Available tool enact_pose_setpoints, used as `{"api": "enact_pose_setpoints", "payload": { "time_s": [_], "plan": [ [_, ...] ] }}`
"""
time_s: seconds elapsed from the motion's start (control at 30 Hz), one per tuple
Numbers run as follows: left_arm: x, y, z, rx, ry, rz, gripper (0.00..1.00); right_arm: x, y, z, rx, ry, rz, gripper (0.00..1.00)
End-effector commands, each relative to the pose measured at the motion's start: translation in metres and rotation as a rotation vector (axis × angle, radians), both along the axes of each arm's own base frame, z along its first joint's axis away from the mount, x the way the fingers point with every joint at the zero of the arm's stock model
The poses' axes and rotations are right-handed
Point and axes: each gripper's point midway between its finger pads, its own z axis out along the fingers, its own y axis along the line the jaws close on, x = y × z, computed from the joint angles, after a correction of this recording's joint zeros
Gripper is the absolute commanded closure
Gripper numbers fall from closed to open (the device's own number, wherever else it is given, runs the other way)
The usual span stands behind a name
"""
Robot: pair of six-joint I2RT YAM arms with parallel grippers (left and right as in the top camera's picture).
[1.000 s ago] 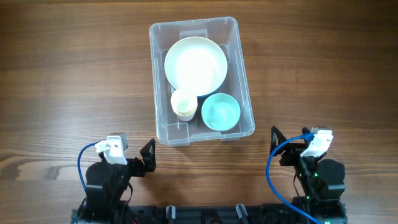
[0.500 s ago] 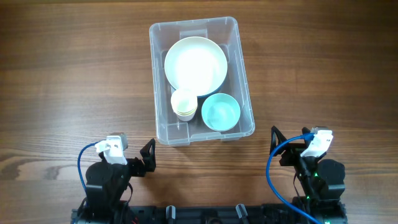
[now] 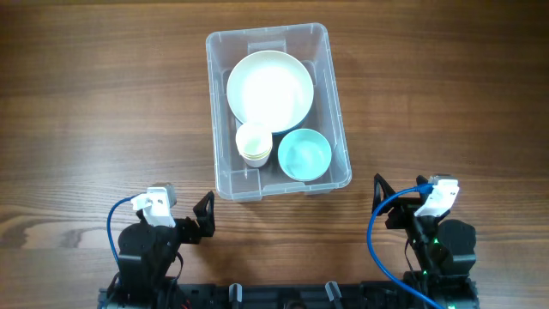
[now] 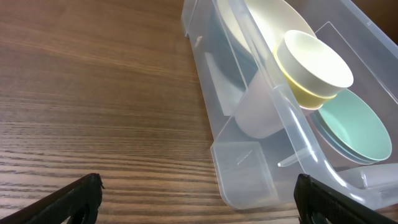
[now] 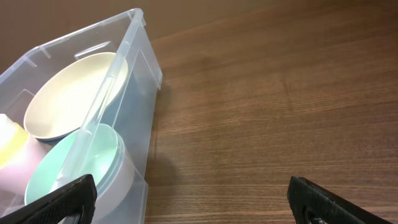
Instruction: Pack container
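Only the dark tips of the left gripper's [image 4: 199, 190] fingers [image 4: 74, 196] show in its wrist view, one in each lower corner of the frame. They are spread wide and hold nothing, with bare wood grain and the nearest corner of the bin between them. The right gripper [image 5: 193, 193] stands the same way: its fingers [image 5: 323, 199] are wide apart and empty, and all but the tips is cut off by the frame. Both grippers sit by the near edge of the brown wooden table [image 3: 103, 103], one toward each near corner, apart from the bin. From above, each shows part of its fingers, and a looping blue cable [image 3: 111, 233] crosses the right one. The large clear plastic rectangular container [image 3: 266, 31] rests on the worktop about midway between the left and right edges, toward the far edge and turned slightly askew. Inside it, a wide cream round plate [image 3: 269, 90] fills the far half. A small cream cup [image 3: 254, 143] stands at the near left and a pale turquoise bowl [image 3: 304, 154] at the near right. In the left wrist view a second, yellower rim shows under the cup, so it may be a stack, but the cloudy wall hides how many there are. The right wrist view crops the bin at the left edge of the frame, and the wall blurs the bowl's lower part.
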Motion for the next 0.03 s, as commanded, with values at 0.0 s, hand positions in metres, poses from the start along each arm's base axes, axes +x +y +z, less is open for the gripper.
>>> {"api": "enact_pose_setpoints", "payload": {
  "time_s": [0.0],
  "plan": [
    [-0.0007, -0.0039, -0.0011, 0.008, -0.007, -0.030, 0.00, -0.0004, 0.0034, 0.0046, -0.009, -0.025, 0.023, 0.00]
  ]
}}
